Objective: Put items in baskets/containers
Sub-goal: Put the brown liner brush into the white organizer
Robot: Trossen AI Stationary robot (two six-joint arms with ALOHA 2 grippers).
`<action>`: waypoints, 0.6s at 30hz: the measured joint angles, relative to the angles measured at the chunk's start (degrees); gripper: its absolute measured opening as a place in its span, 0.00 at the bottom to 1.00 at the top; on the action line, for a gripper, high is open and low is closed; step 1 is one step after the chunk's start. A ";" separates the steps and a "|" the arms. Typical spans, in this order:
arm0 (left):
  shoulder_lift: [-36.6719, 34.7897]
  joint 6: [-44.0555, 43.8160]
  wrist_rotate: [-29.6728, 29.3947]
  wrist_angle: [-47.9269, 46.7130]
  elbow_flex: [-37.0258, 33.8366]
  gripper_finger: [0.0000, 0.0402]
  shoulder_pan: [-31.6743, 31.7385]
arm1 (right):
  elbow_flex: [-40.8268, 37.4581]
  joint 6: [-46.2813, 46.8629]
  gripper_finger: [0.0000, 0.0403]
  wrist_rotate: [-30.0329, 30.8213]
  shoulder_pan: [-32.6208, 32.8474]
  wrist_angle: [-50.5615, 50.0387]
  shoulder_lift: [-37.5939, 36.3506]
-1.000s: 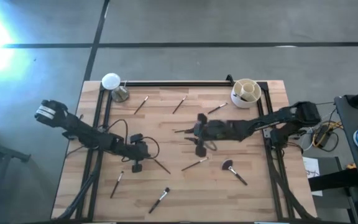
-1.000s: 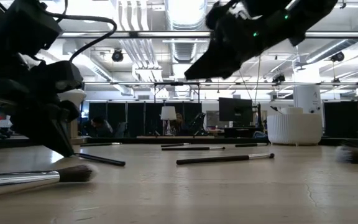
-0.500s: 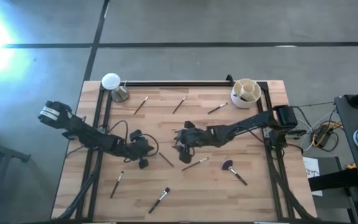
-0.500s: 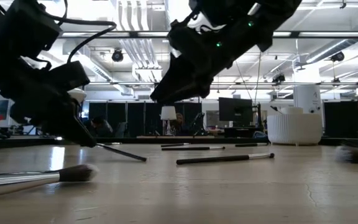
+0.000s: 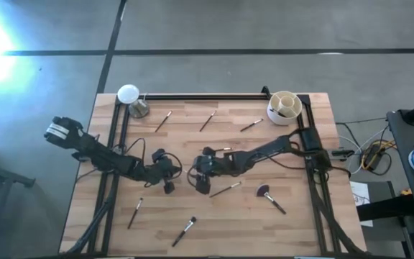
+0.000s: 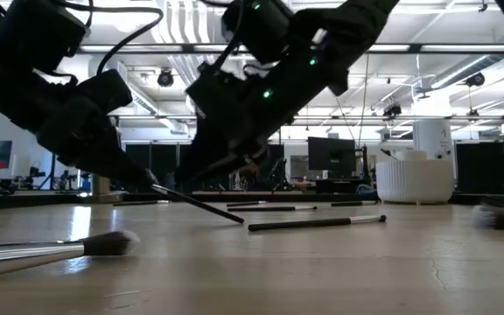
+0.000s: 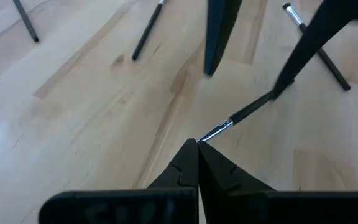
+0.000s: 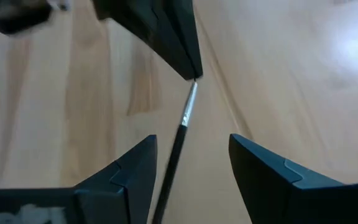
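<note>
The left gripper sits left of the surface's middle with its jaws pressed shut on the silver end of a thin dark brush, which slants down so its far tip rests on the wood. The left wrist view shows the metal collar pinched right at the jaw tips.

Just beside it to the right, the right gripper faces it with jaws spread wide, one on each side of the same brush's dark handle and not yet touching it, as the right wrist view shows. It looks like a handover from one arm to the other.

The brush should be very light, stiff and smooth, so it could twist or slip in a loose pinch; taking it mid-handle, clear of the soft bristles, seems the safest hold.

Other brushes lie scattered on the surface, among them a fluffy-headed brush to the right. The white cup stands at the far right corner, well apart from both grippers.
</note>
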 joint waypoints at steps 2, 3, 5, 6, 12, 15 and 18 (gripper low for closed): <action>0.00 0.01 -0.30 0.04 0.00 0.00 0.00 | 1.74 -0.21 0.49 0.13 -0.16 -0.03 1.58; 0.00 0.04 -0.31 0.20 0.00 0.00 0.00 | 2.37 -0.24 0.49 0.23 -0.24 -0.08 2.14; 0.00 0.36 -0.32 0.42 0.00 0.00 0.00 | 4.00 -0.28 0.48 0.44 -0.48 0.13 3.44; 0.00 0.45 -0.34 0.66 0.00 0.00 0.00 | 4.43 -0.36 0.47 0.43 -0.65 0.00 3.92; -0.04 0.68 -0.47 1.28 -0.02 0.00 0.00 | 6.29 -0.98 0.39 0.05 -1.03 -0.05 5.94; -0.04 1.08 -0.49 2.06 -0.07 0.00 0.00 | 6.20 -1.11 0.31 -0.24 -1.07 -0.24 5.88; -0.07 1.13 -0.51 2.50 -0.07 0.00 0.00 | 5.84 -1.27 0.22 -0.54 -1.25 -0.54 5.94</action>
